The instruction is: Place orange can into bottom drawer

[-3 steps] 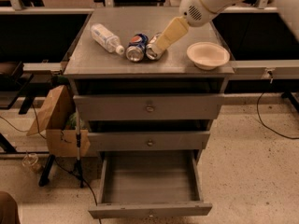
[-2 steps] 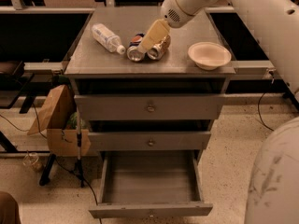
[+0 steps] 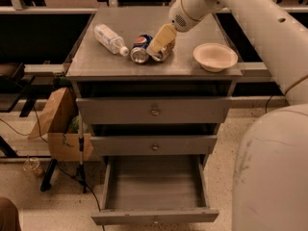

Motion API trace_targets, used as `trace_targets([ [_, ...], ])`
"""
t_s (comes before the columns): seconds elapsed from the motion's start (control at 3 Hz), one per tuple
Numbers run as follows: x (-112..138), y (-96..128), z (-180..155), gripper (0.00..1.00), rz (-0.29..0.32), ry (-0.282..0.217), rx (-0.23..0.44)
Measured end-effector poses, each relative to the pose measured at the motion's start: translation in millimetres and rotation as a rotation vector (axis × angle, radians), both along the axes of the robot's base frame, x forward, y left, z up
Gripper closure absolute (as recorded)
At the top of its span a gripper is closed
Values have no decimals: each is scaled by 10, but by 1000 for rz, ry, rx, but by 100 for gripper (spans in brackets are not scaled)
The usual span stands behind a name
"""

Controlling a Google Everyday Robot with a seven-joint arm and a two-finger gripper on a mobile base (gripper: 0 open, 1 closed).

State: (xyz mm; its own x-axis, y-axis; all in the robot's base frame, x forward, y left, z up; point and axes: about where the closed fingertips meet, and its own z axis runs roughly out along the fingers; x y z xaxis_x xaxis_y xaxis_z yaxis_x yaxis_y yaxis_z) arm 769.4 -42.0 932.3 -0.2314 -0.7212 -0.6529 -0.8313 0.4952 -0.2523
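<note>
The orange can [image 3: 164, 53] lies on its side on the grey cabinet top [image 3: 106, 64], mostly hidden behind my gripper; only its silver end shows. My gripper [image 3: 160, 40] reaches down from the upper right onto that can, right beside the blue Pepsi can [image 3: 140, 48]. The bottom drawer [image 3: 155, 189] is pulled open at the foot of the cabinet and holds nothing.
A clear plastic bottle [image 3: 110, 38] lies at the left of the top. A white bowl [image 3: 215, 56] sits at the right. The two upper drawers [image 3: 154, 111] are shut. A brown paper bag [image 3: 55, 110] and cardboard box [image 3: 65, 146] stand left of the cabinet. My arm fills the right side.
The gripper has moved left and down onto the cans. The cans, bottle and bowl have stayed put.
</note>
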Motion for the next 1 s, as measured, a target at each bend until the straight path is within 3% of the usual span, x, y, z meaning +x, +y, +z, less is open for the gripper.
trace_targets([
  [0.33, 332, -197, -150, 0, -57, -17, 12],
  [1.0, 764, -339, -484, 0, -81, -1, 63],
])
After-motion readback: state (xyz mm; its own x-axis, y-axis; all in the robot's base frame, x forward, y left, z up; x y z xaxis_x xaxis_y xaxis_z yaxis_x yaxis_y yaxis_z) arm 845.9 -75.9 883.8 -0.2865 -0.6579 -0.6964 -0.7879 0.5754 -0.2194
